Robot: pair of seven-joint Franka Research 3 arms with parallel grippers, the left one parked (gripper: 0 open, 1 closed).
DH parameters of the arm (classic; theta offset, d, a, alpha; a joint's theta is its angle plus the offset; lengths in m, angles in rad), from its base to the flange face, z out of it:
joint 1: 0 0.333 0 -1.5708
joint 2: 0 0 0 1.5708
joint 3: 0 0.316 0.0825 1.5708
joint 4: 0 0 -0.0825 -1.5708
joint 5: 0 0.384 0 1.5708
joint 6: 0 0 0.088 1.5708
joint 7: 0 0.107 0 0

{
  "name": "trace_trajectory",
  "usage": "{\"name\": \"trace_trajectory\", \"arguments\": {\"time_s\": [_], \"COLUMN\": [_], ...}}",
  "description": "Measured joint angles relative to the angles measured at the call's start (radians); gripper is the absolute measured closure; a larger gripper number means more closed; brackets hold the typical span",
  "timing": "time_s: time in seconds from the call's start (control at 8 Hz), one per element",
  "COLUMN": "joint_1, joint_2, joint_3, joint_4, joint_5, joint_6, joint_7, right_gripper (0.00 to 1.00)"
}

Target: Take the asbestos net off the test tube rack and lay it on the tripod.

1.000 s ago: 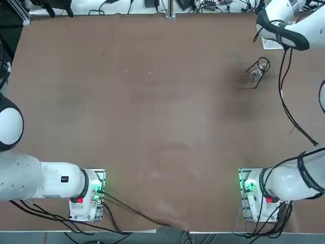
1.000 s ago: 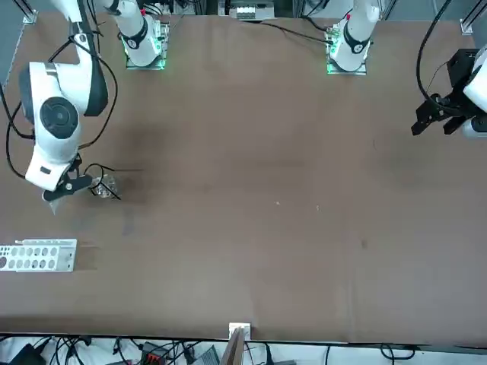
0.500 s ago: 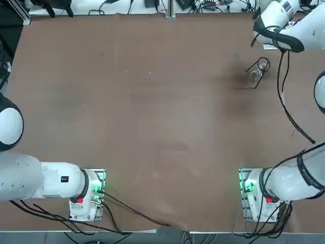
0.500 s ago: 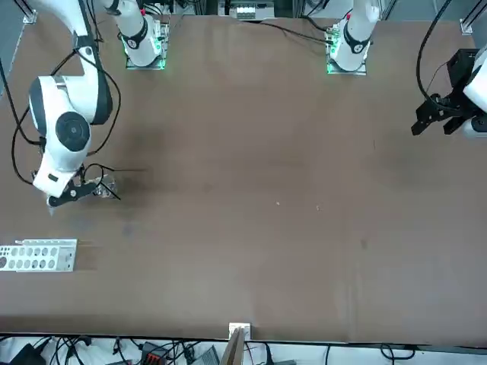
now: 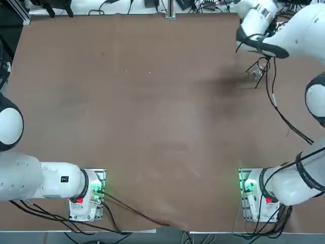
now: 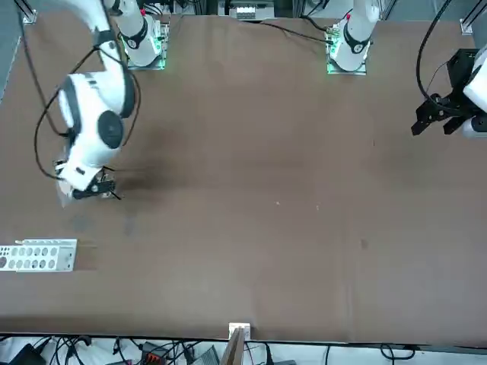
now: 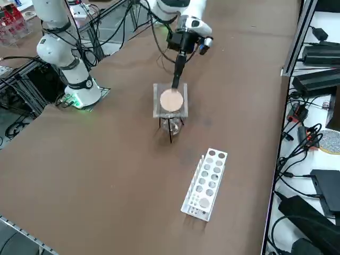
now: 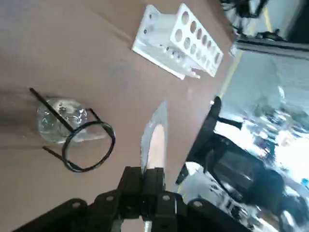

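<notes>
Now | end effector (image 8: 143,182) pinches asbestos net (image 7: 171,100) edge | seemingly above tripod (image 8: 82,140)

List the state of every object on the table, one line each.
asbestos net: clamped by one edge, held tilted in the air above the tripod, off the rack.
tripod: upright on the table, ring bare.
test tube rack: on the table, holes empty, nothing on top.
right gripper: shut on the net's edge.
</notes>
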Motion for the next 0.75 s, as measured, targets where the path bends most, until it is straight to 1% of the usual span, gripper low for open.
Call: {"name": "trace_trajectory", "arguments": {"time_s": [0.12,0.25,0.75], "joint_1": [0.036,0.055,0.092], "joint_2": [0.031,0.063,0.145], "joint_3": [0.0,0.0,0.0], "joint_4": [0.0,-0.001,0.001], "joint_5": [-0.029,-0.046,-0.074], "joint_6": [-0.032,-0.045,-0.107], "joint_7": [0.091,0.166,0.363], "right_gripper": [0.99,0.99,0.99]}}
